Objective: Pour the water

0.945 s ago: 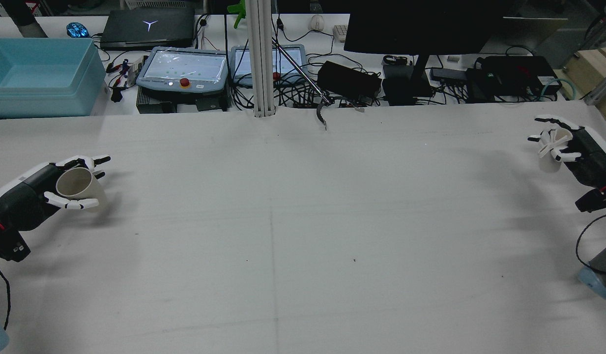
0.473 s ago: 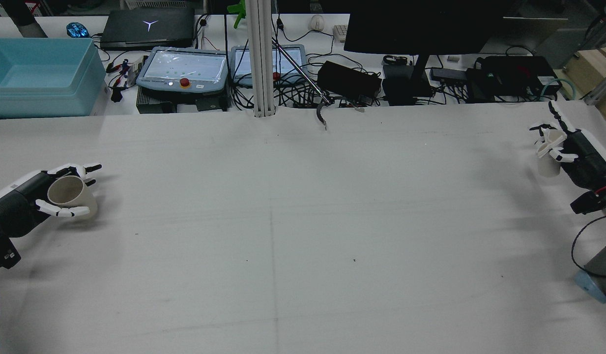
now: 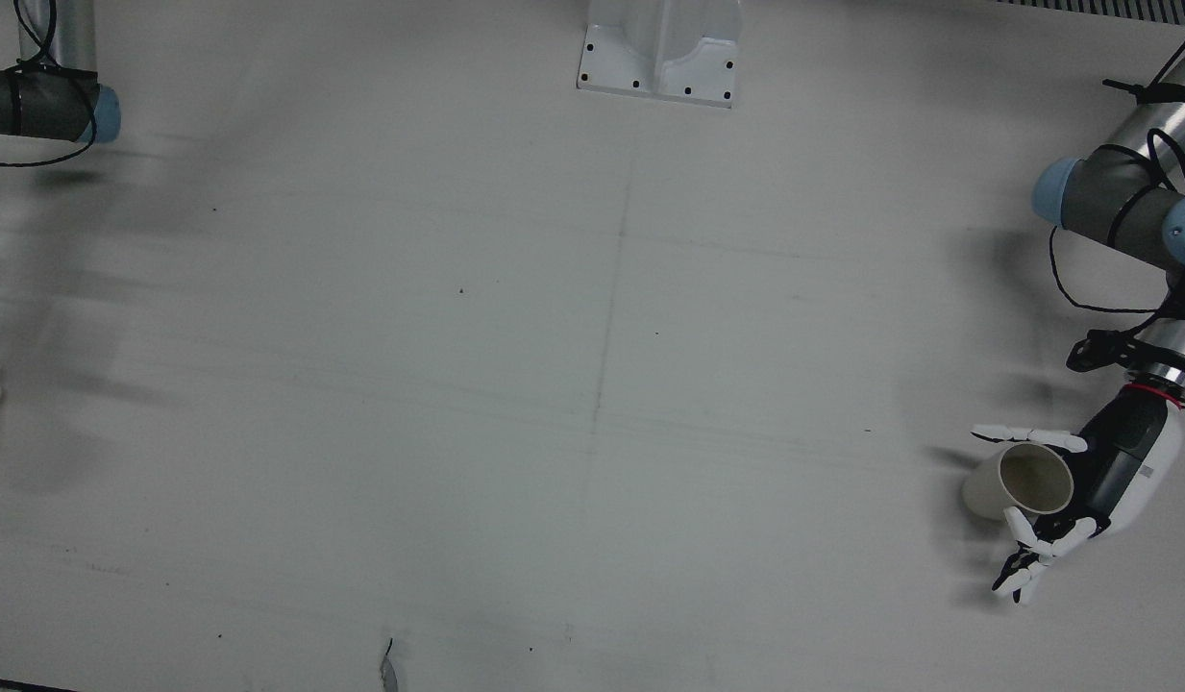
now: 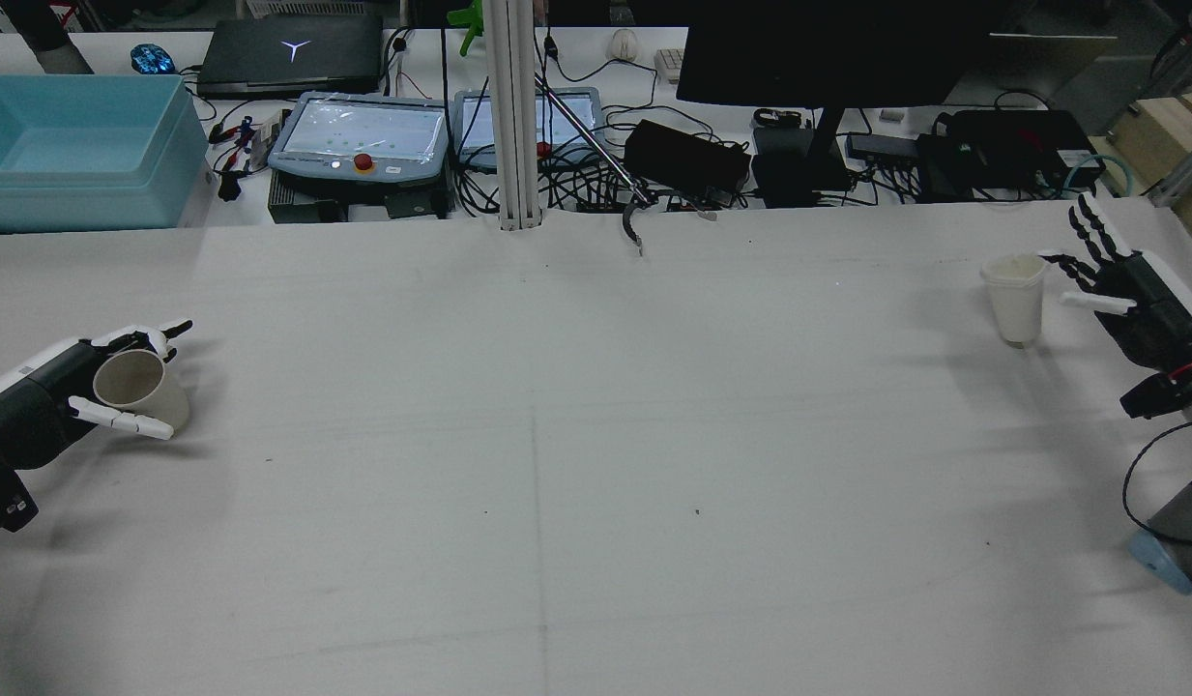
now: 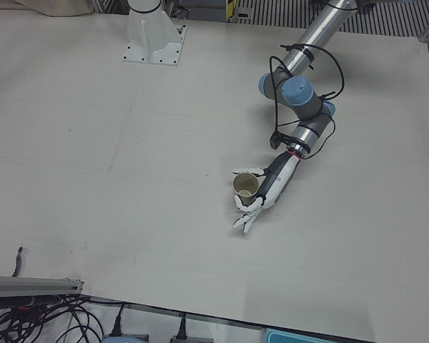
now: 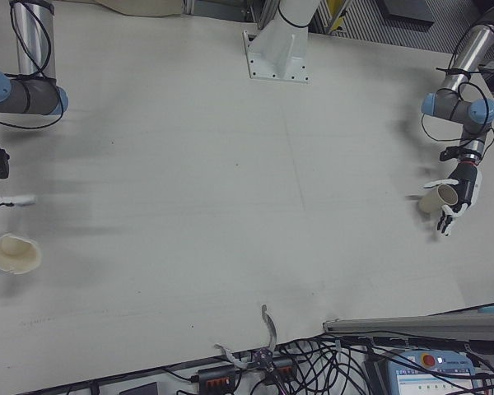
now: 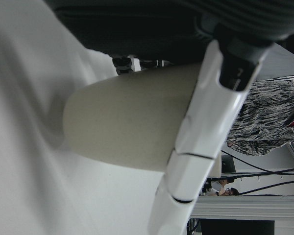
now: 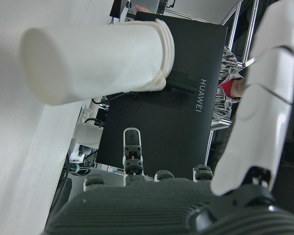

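My left hand is shut on a beige cup at the table's left edge. It holds the cup between thumb and nearly straight fingers, tilted with the mouth toward the palm. The cup also shows in the front view, the left-front view and the left hand view. I cannot tell whether its base touches the table. A white cup is in the air above the table at the far right. My right hand is open just right of it, fingers spread and apart from it. The white cup also shows in the right hand view.
Beyond the table's far edge are a blue bin, teach pendants, a monitor and cables. A white post stands at the middle of the far edge. The arms' pedestal base sits on the near side.
My right hand has let go of the white cup and spread open; the cup is now in the air to its left. My left hand has drawn back and lowered with the beige cup.
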Robot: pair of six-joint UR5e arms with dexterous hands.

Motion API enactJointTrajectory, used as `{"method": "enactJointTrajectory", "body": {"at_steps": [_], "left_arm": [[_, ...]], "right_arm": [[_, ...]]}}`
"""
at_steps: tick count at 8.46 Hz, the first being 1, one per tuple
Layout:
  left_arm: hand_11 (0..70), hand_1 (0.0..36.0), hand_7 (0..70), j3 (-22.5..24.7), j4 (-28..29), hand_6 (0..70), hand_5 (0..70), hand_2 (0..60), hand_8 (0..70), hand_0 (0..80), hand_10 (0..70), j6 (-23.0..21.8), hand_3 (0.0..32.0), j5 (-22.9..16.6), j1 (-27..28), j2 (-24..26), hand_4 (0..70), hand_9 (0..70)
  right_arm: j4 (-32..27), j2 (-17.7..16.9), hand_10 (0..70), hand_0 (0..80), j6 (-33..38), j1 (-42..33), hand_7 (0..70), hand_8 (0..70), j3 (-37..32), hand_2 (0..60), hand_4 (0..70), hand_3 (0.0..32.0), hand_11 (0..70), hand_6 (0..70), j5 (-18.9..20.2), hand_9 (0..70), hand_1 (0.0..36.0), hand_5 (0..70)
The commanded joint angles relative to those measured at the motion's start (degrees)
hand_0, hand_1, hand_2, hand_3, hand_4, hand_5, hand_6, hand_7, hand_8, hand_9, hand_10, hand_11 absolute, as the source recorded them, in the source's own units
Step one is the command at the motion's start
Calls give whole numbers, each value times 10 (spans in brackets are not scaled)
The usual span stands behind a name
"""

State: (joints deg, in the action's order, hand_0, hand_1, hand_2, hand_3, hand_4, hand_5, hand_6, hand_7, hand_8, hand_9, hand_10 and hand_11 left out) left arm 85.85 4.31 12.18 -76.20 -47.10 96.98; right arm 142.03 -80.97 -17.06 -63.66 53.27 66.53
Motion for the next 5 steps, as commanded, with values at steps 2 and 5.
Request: {"method": "enactJointTrajectory", "body": {"at_steps": [2,5], "left_arm": [[58,344,59,-3,6,92,0,0,22,800,15,3,0,0,4,-3,292,0],[31,316,30,-2,20,75,0,0,9,800,0,-2,0,0,0,-13,151,0]], "right_arm": [[0,-3,0,531,3,-1,0,0,8,28,0,142,0,11,1,0,212,53],[0,-3,0,534,3,-1,0,0,17,53,0,144,0,19,2,0,218,55]]}}
